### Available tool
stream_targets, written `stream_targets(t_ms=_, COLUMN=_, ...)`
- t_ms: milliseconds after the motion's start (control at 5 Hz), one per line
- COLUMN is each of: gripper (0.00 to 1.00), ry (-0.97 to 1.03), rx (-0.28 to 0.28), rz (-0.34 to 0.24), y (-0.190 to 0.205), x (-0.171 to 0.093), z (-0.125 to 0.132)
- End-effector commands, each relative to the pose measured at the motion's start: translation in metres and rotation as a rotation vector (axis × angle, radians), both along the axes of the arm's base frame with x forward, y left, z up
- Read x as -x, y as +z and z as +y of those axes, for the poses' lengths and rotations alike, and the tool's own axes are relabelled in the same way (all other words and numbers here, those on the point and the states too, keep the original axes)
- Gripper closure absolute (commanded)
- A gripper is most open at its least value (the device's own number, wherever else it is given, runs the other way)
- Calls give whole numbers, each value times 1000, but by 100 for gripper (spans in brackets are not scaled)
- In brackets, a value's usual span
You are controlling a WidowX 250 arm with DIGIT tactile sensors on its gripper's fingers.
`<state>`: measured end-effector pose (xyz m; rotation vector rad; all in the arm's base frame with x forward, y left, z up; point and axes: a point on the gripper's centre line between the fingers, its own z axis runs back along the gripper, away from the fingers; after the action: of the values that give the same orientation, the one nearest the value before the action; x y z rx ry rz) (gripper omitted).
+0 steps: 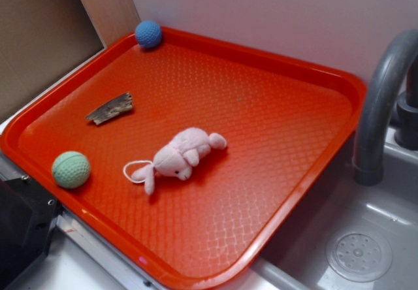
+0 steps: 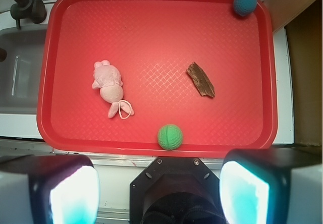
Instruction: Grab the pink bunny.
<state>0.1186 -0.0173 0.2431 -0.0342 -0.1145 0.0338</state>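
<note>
The pink bunny (image 1: 183,157) (image 2: 109,85) lies on its side on the red tray (image 1: 274,192) (image 2: 151,37), its white string loop (image 1: 134,171) trailing beside one ear. In the wrist view my gripper (image 2: 159,193) hangs high above the tray's near edge, open, with its two fingers (image 2: 75,193) wide apart and nothing between them. The bunny sits well ahead and to the left of it in that view. The gripper does not show in the exterior view.
On the tray also lie a mint-green ball (image 1: 70,169) (image 2: 170,136) near the edge, a blue ball (image 1: 149,34) (image 2: 245,3) in a far corner, and a brown wood piece (image 1: 110,108) (image 2: 201,79). A grey faucet (image 1: 382,100) and sink (image 1: 366,238) adjoin the tray.
</note>
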Motion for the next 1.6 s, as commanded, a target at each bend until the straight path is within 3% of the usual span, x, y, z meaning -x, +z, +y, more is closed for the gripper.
stream_targets(t_ms=0, gripper=0, ry=0, rx=0, rz=0, y=0, x=0, z=0)
stream_targets(t_ms=400, gripper=0, ry=-207, rx=96, rz=-99, y=-39, x=-55, z=-67)
stream_targets(t_ms=600, gripper=0, ry=-355, rx=169, rz=-95, y=-69, x=-78, z=-96)
stream_targets(t_ms=800, gripper=0, ry=-408, rx=107, rz=-42, y=-106, x=-85, z=-118)
stream_targets(t_ms=1000, gripper=0, ry=-432, rx=123, rz=33, y=-141, x=-81, z=-118)
stream_targets(t_ms=1400, gripper=0, ry=-413, rx=37, rz=139, y=-193, x=-78, z=-97)
